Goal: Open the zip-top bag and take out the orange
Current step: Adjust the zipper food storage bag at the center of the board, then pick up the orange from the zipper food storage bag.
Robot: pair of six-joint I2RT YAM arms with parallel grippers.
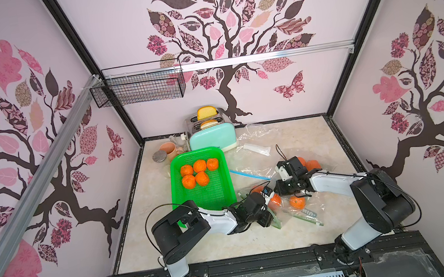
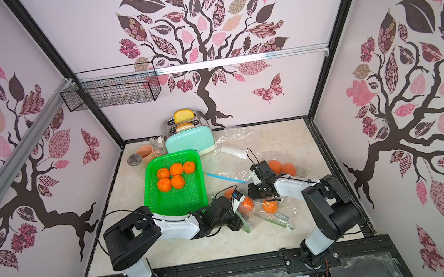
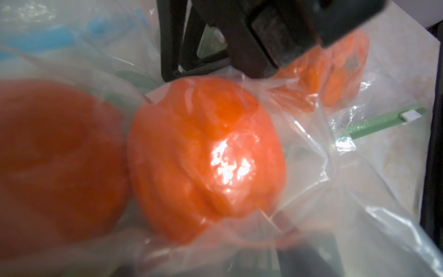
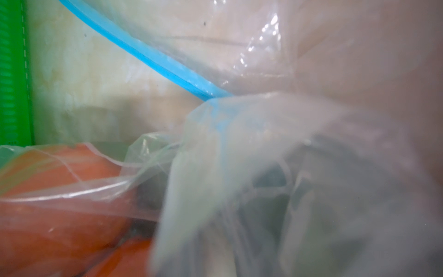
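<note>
**Table** point(image 1: 170, 239): pale marble-look top, walled on three sides.
**Wire basket** point(image 1: 138, 87): black, hung on the back wall.
**Green basket** point(image 1: 211, 198): left of centre, with five loose oranges point(image 1: 194, 173) in its far half. Its near right corner is just beside the left arm's wrist.
**Toaster** point(image 1: 212, 137): mint, at the back wall, with bread slices point(image 1: 207, 112) upright in the slots.
**Blue-zip bag** point(image 1: 251, 173): clear, lying just beyond the right pincer.
**Zip-top bag** point(image 1: 301, 207): clear, near the table's front, between both pincers. Its long axis runs roughly left to right. The green zip strip point(image 1: 308, 217) lies along the edge facing the robot, slanting nearer toward the right. Sealed or parted: cannot tell.
**Right pincer** point(image 1: 282, 192): part open over gathered film at the bag's far side, above the fruit.
**Left pincer** point(image 1: 268, 210): at the bag's left end. Its fingers are apart.
**Mug** point(image 1: 168, 149): pink, left of the toaster, beside a round metal lid point(image 1: 159, 155).
**Orange** point(image 3: 206, 156): inside the zip-top bag under film, touching a second orange point(image 3: 60, 156). A third sits beneath the right pincer.
</note>
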